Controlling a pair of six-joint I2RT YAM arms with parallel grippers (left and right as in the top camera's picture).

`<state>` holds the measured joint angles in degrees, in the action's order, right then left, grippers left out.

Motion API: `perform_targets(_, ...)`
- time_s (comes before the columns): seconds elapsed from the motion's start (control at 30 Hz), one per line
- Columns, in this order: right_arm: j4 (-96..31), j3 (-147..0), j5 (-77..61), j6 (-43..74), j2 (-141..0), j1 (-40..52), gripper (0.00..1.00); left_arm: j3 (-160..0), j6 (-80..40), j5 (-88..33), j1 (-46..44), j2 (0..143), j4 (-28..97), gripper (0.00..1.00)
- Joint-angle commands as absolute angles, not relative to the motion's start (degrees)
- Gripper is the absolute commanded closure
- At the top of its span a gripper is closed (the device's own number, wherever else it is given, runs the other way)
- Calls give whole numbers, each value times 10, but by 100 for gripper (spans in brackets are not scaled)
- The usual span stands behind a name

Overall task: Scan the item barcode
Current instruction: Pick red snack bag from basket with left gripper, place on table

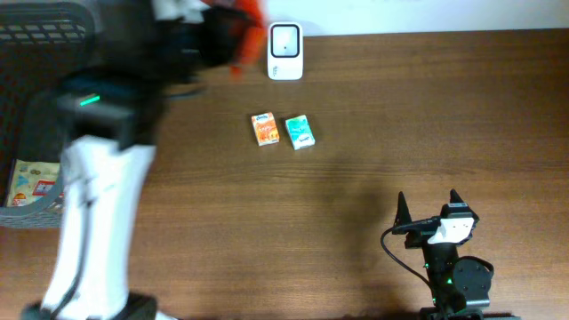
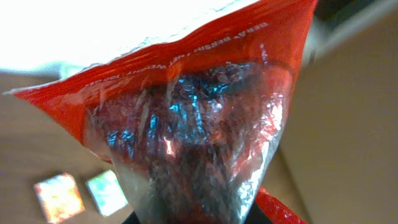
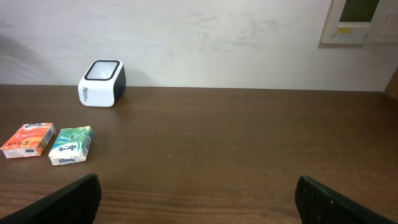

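Pouch [image 2: 205, 118] of crinkly glossy film, red-edged, perhaps clear-windowed

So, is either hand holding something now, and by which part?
The left hand holds the red plastic bag with a clear window by its narrowed end; the exact spot is hidden. The right hand is open, empty.
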<state>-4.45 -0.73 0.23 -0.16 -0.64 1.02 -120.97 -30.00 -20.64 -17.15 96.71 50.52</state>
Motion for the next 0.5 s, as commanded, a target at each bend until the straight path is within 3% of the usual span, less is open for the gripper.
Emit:
perform_targets(0.0,-47,-3,7,1,-3,14,1,-1208,-266,-145,-273,1077,499,100)
perform_targets(0.13,-47,-3,7,1,-3,14,2,-1208,-245,-125,-361,1220,457,100)
perform_targets(0.23,-47,-3,7,1,-3,14,1,-1208,-245,-42,-385,1288,432,97)
perform_targets(0.27,-47,-3,7,1,-3,14,1,-1208,-246,-43,-395,1310,428,94)
perform_targets(0.3,-47,-3,7,1,-3,14,1,-1208,-246,-41,-404,1329,423,83)
perform_targets(0.37,-47,-3,7,1,-3,14,2,-1208,-245,-30,-415,1355,410,77)
perform_targets(0.4,-47,-3,7,1,-3,14,1,-1208,-245,-17,-416,1364,410,57)
perform_targets(0.43,-47,-3,7,1,-3,14,1,-1208,-245,-15,-416,1369,410,1)
perform_targets(0.47,-47,-3,7,1,-3,14,2,-1208,-245,-15,-416,1371,409,1)
